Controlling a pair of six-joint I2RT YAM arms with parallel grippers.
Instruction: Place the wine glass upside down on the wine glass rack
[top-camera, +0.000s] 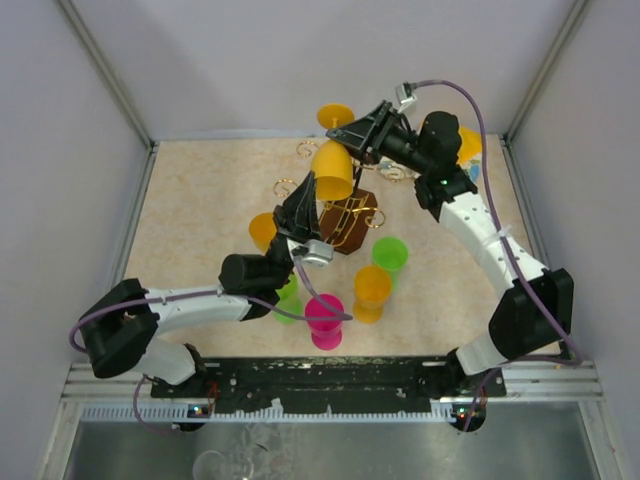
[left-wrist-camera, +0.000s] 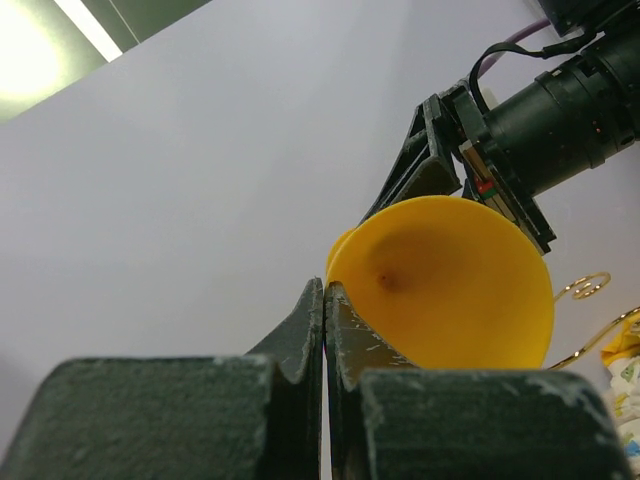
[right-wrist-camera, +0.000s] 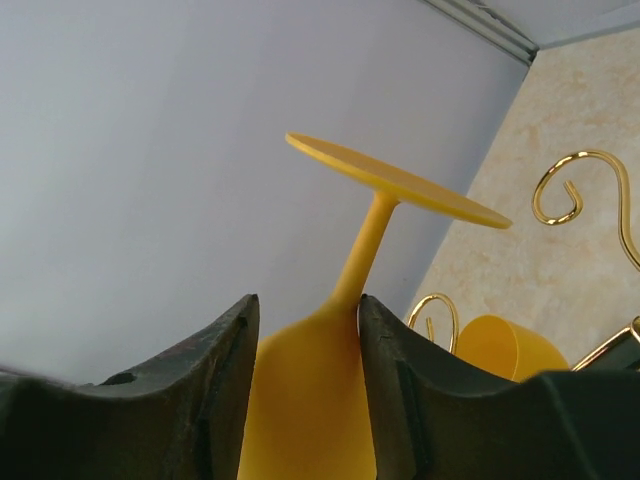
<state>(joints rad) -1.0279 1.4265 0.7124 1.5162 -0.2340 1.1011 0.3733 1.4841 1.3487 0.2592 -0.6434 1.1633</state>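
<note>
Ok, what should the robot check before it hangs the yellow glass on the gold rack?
1. Right claw grips the wine glass: not yet, it is still closing on the bowl from both sides, just under the stem.
2. Left claw holds the bowl's rim: ok, it looks pinched shut on it.
3. Glass is upside down: ok, the foot is on top.
4. Foot hooked on the wine glass rack: not ok, it is up in the air and touches no wire.
5. Stem lined up with a gold arm: cannot tell.
</note>
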